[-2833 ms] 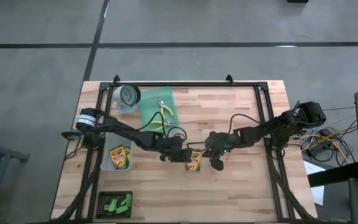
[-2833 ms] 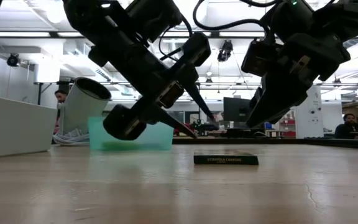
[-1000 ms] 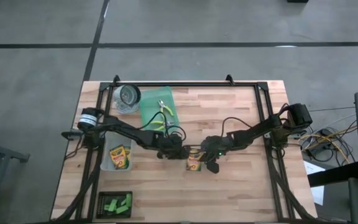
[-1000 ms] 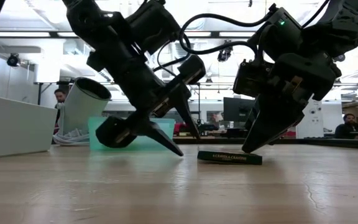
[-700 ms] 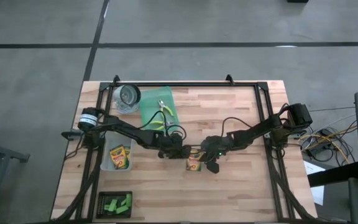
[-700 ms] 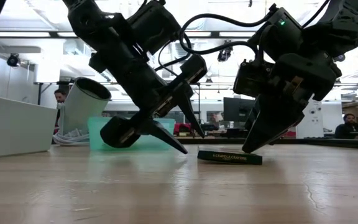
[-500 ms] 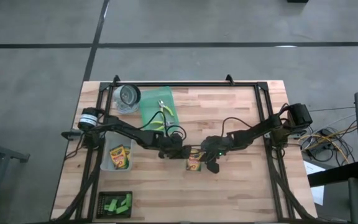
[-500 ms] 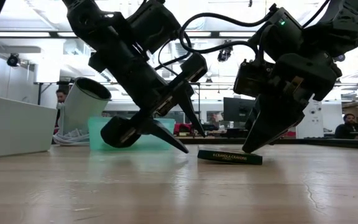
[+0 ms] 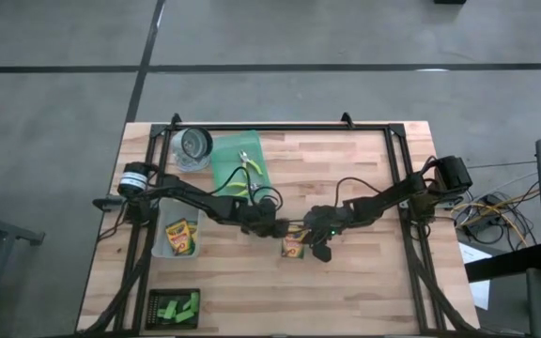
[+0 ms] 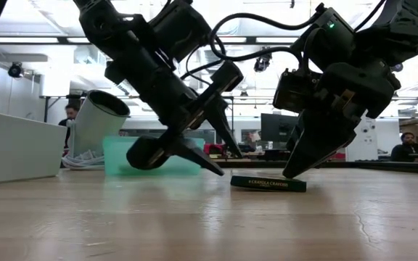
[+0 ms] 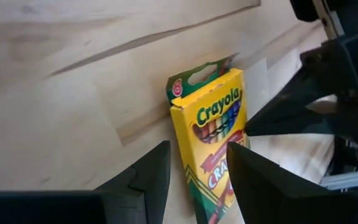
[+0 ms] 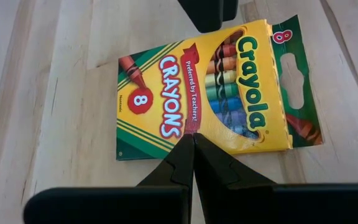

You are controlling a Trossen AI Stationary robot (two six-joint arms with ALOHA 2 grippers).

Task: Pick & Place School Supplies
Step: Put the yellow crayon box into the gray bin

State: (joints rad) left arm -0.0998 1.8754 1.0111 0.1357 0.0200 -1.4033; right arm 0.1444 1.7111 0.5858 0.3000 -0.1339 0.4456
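One yellow crayon box (image 9: 294, 245) lies face up at the table's middle, also seen in the low view (image 10: 267, 184). My right gripper (image 12: 193, 137) is shut, with its tips down on the box (image 12: 216, 93). My left gripper (image 11: 199, 149) comes from the table's left and is open and rolled, one finger low (image 10: 212, 168) and one high. The box's left end (image 11: 207, 180) shows between its fingers, and I see no touch. Two more crayon boxes (image 9: 182, 237) lie in the clear bin. Pliers (image 9: 249, 169) rest on the teal tray. My right gripper presses its shut fingertips (image 10: 290, 172) on the box's printed face (image 12: 182, 121), at the middle of one long edge. It slants down from the table's right side. The box stays on the table.
The clear bin (image 9: 162, 248) stands near the left edge and the teal tray (image 9: 225, 155) behind it. A clear cylinder (image 9: 193, 147) lies at the far left. A black tray of green blocks (image 9: 175, 307) sits at the near left. Bare wood lies to the right.
My left gripper has rolled a little about its own axis, and its lower fingertip has come closer to the box's left end. My right gripper has come down onto the box, and the box has shifted slightly to the right.
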